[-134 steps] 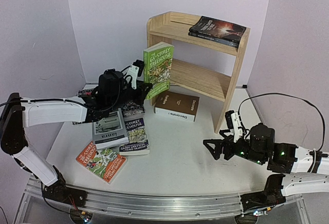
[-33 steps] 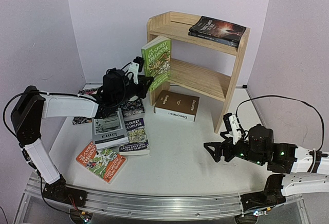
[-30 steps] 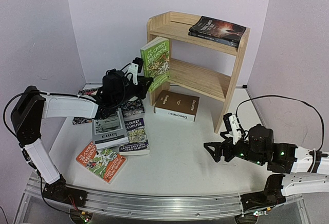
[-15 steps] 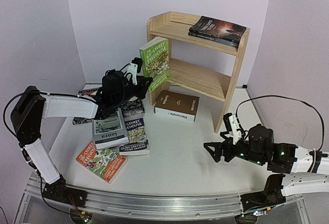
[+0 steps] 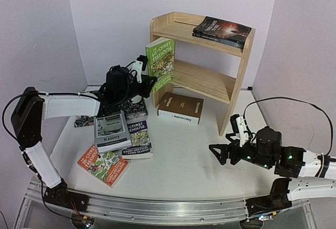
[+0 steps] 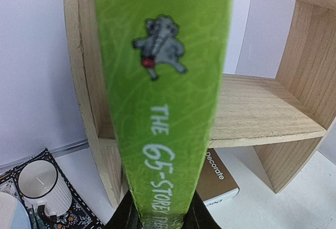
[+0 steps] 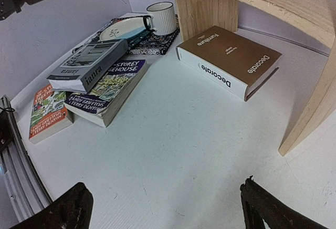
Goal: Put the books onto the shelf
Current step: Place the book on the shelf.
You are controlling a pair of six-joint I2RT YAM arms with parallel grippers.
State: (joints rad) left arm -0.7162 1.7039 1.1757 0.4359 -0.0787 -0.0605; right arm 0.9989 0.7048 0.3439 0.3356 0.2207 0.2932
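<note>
top external: the left gripper (image 5: 148, 84) is clenched on the lower end of the green book (image 5: 161, 63). the book stands near upright in the air at the left side panel of the shelf (image 5: 207, 82), with the lower board's opening to its right. the left arm is bent, its elbow high and its forearm level.

left wrist: the book's spine overlaps the panel's front edge.

right wrist: the right gripper (image 7: 168, 208) is spread wide on nothing, low over the table (image 7: 189, 150), facing the decorate book (image 7: 231, 61).

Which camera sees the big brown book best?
The right wrist view: the brown book lies whole, its words readable. The top view shows it small; the left wrist view catches only a corner behind the green book.
</note>
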